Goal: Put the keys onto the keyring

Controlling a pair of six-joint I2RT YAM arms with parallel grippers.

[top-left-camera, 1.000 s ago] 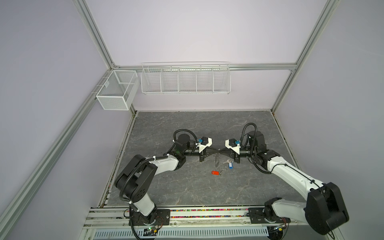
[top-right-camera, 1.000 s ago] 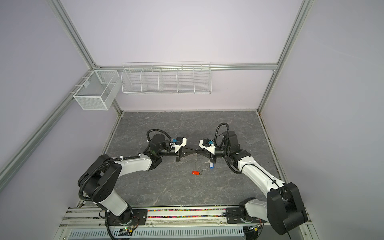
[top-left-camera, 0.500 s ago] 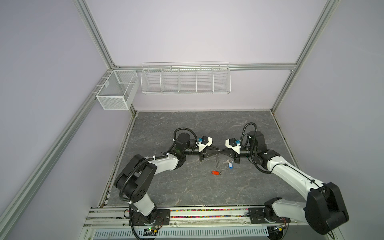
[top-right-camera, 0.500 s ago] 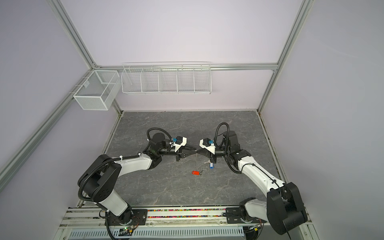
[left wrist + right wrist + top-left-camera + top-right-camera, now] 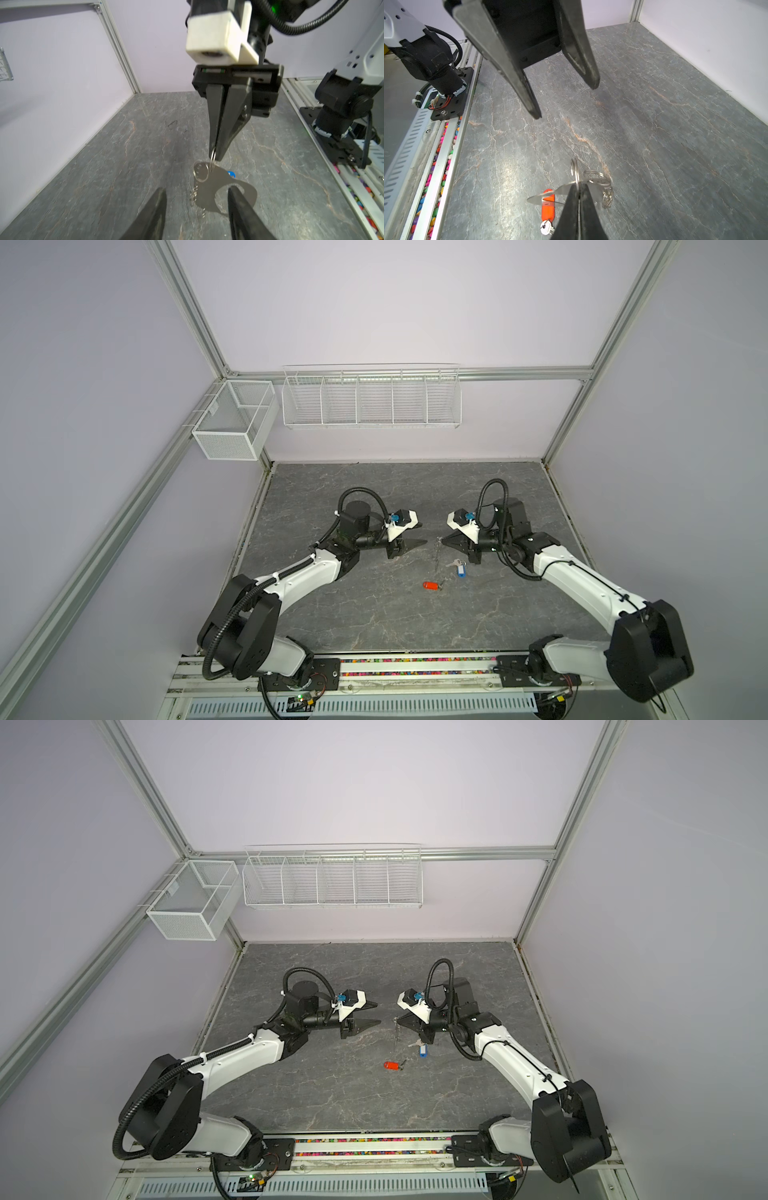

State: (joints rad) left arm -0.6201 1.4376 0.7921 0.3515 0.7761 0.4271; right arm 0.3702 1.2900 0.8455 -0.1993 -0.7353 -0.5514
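**Keyring** (image 5: 220, 187): flat tan-grey holder, off the counter (image 5: 374, 622). It hangs by one of its small rings from the right claw (image 5: 444, 542), whose jaws are pressed together on that ring. The long axis points downward, with loose rings dangling along one edge.

**Left claw** (image 5: 424, 533): spread and holding nothing. It faces the right claw tip to tip over mid-counter, near the keyring but with a gap showing in both top views.

**Red-tagged key** (image 5: 431, 585): flat on the counter, toward the arm-base edge from both claws and about midway between them. The tag lies roughly along that edge, with the metal end nearer the right arm.

**Blue-tagged key** (image 5: 459, 569): on the counter just beside the right claw, on its arm-base side — nearer the right arm.

**Judgement**: neither key is on the keyring yet. The free left claw is the one placed to go down and toward the arm-base edge for the red-tagged key.
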